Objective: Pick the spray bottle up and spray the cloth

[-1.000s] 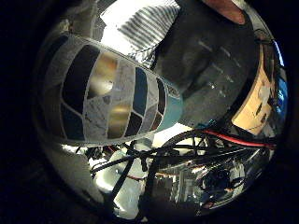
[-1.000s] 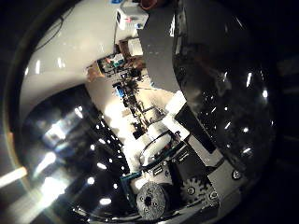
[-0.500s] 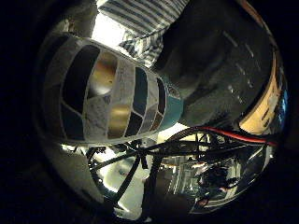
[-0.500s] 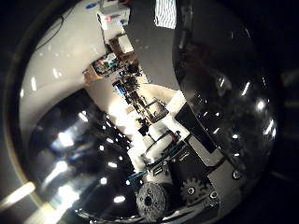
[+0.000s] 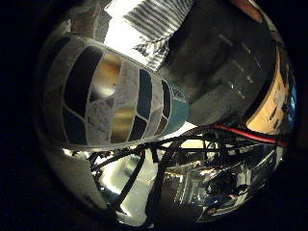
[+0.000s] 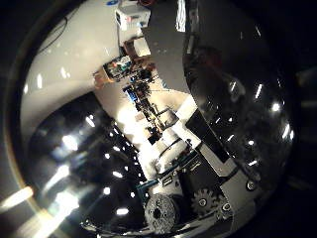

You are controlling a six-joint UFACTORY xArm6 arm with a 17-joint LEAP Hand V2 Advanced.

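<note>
The spray bottle (image 5: pixel 110 106), its label patterned in dark, teal, gold and white panels, lies right against my palm and fills much of the little finger side view. My right hand (image 6: pixel 193 193) shows as white, black and geared parts, and it is shut on the bottle. The striped grey-and-white cloth (image 5: pixel 156 19) lies crumpled on the dark table (image 5: pixel 226 72) beyond the bottle's teal end. The bottle's nozzle is not in view.
A white box (image 6: pixel 132 15) stands on a pale surface far off, with a cluster of small items (image 6: pixel 138 84) beside it. A tan board (image 5: pixel 272 101) runs along the table's far side.
The background has shifted only slightly, so the hand has barely moved with the bottle. The bottle sits the same against the palm, and the striped cloth now also shows in the thumb side view.
</note>
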